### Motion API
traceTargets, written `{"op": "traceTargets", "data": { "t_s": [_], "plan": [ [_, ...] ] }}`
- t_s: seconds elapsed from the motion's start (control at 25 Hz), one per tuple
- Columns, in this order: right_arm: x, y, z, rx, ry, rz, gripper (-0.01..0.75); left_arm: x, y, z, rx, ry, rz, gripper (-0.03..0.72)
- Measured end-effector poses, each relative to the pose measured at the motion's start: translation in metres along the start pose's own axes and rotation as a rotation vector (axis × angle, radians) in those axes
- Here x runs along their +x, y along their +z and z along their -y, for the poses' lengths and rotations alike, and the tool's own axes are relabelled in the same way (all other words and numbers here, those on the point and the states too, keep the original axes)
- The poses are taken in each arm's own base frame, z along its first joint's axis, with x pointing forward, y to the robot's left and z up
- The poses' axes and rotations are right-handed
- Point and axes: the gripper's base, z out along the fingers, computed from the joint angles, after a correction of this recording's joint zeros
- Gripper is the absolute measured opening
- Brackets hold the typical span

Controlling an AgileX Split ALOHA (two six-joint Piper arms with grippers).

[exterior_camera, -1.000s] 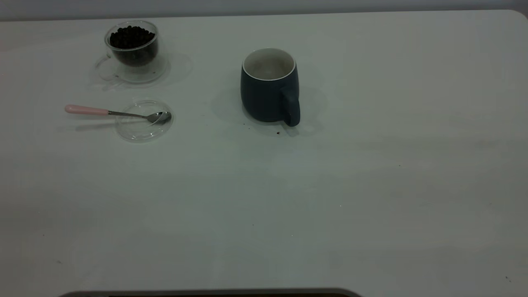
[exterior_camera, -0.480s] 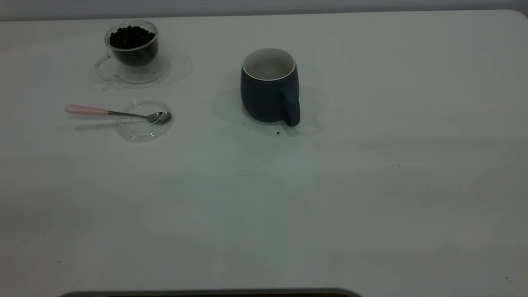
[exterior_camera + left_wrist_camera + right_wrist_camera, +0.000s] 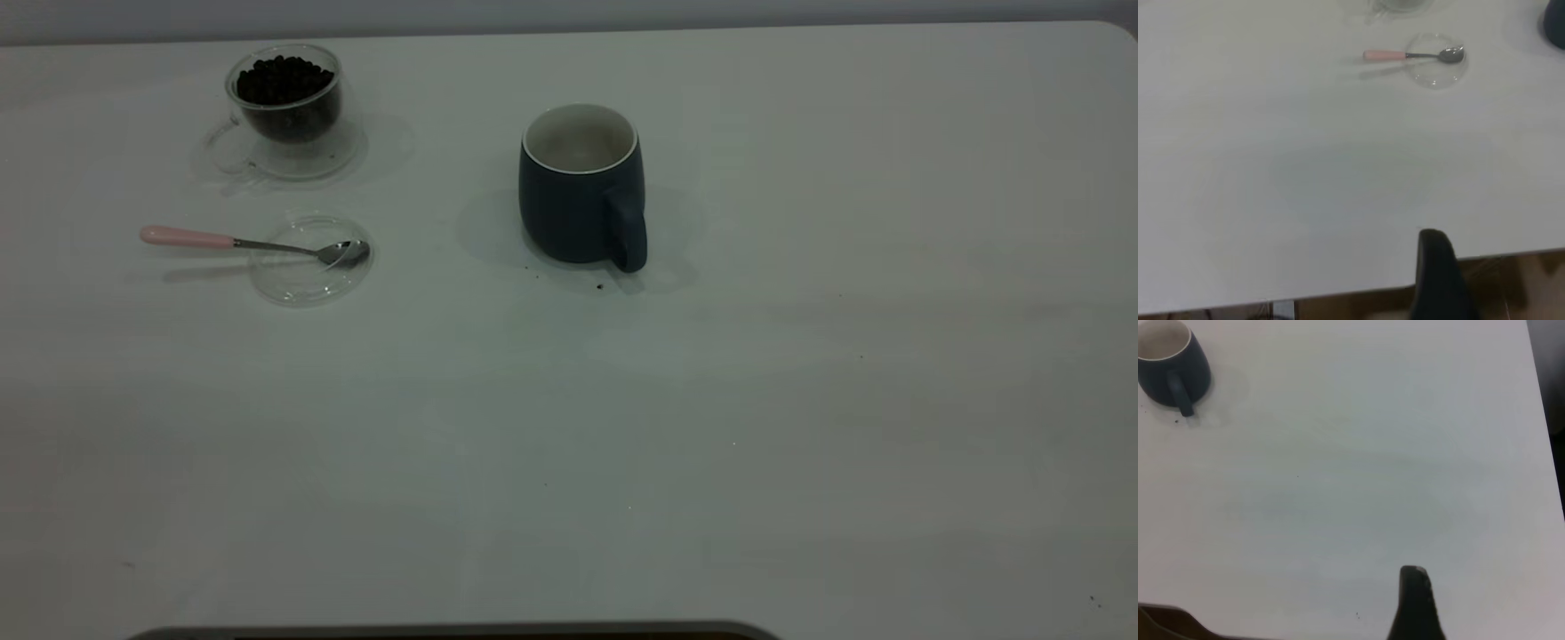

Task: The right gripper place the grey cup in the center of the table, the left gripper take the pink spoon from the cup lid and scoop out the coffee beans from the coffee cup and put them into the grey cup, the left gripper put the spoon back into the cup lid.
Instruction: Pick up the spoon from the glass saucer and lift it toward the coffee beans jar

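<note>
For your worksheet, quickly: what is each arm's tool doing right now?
Left tool: only one dark finger shows at the table's near edge; empty, but whether open or closed, moving or still, cannot be told.
Right tool: likewise; empty, but whether open or closed, moving or still, cannot be told.

On my table the grey cup stands upright near the far middle, its handle turned toward the near edge. Well to its left, close to the far edge, the coffee cup sits on its saucer with the coffee beans heaped in it. Just in front of that lies the cup lid, apart from the saucer. The pink spoon rests across the lid, bowl on it, handle reaching out past its left rim above the tabletop.
</note>
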Motion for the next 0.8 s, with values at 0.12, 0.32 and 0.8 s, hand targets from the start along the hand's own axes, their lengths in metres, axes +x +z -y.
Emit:
{"op": "traceTargets", "data": {
  "t_s": [0.12,0.32,0.8],
  "plan": [
    [0.0,0.0,0.0,0.0,0.0,0.0,0.591,-0.037,0.014,-0.002,0.006,-0.015,-0.073,0.517],
    [0.0,0.0,0.0,0.0,0.0,0.0,0.591,-0.105,0.06,-0.001,0.058,-0.052,-0.219,0.577],
    [0.0,0.0,0.0,0.0,0.0,0.0,0.591,-0.177,0.179,-0.031,0.131,-0.048,-0.421,0.718]
  ]
}}
